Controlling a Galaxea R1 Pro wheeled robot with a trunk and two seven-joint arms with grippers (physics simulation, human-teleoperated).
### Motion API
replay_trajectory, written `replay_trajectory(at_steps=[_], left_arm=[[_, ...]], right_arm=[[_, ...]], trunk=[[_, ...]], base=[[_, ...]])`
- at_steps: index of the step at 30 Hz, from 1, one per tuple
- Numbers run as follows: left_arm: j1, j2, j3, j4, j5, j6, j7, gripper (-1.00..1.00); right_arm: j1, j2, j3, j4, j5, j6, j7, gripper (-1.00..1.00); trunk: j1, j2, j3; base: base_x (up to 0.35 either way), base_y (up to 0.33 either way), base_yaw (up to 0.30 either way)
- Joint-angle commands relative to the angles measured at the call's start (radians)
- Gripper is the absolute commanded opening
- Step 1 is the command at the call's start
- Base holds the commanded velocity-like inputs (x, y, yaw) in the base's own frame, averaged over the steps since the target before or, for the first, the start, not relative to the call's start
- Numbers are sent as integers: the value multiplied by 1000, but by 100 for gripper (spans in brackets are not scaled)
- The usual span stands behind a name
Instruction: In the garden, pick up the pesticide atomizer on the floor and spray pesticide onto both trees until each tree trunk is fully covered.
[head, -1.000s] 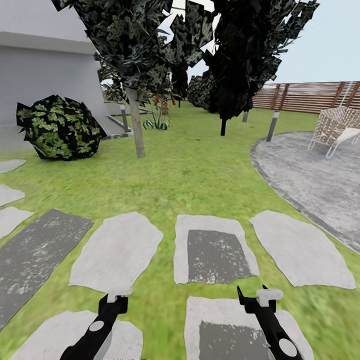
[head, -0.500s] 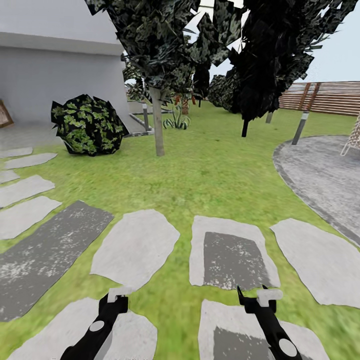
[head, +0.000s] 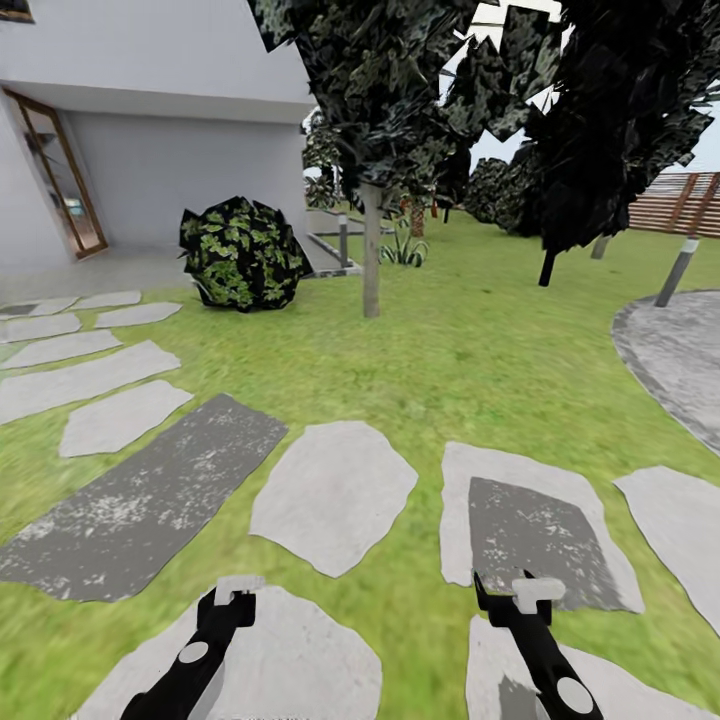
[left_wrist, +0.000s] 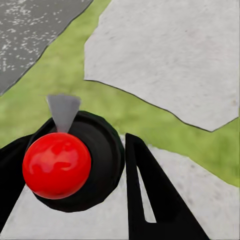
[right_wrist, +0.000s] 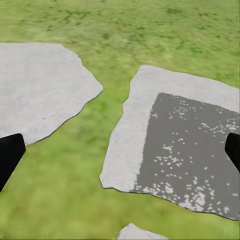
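Ahead on the lawn (head: 470, 350), the tree trunk (head: 371, 250) now sits further right as the view has swung left, revealing a door (head: 55, 175). Left gripper (head: 228, 592): holds the atomizer; right gripper (head: 515, 590) gapes wide, empty, over stepping stones (head: 335, 490).

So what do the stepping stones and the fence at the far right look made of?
Stepping stones: rough matte stone, pale grey, irregular edges, some with dark speckled patches. Fence: probably wood, brown horizontal slats; too distant to judge the finish.

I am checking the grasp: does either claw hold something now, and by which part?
The atomizer is held. The right claw is open above the stepping stones, and the left claw carries it, the red and black part between its fingers.
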Motion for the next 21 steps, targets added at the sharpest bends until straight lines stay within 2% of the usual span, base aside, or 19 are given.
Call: replay_trajectory(at_steps=[1,6,11,21], left_arm=[[0,0,0,0,0,0,0,-100],[0,0,0,0,0,0,0,-100],[0,0,0,1,-1,0,0,-100],[0,0,0,1,-1,0,0,-100]], right_arm=[[0,0,0,0,0,0,0,100],[0,5,0,-1,1,0,0,100],[0,28,0,-7,5,0,0,100],[0,34,0,-9,5,2,0,100]], trunk=[[0,0,1],[0,0,3],[0,0,5],[0,0,12]], base=[[0,310,258],[0,310,262],[0,310,271],[0,310,261]])
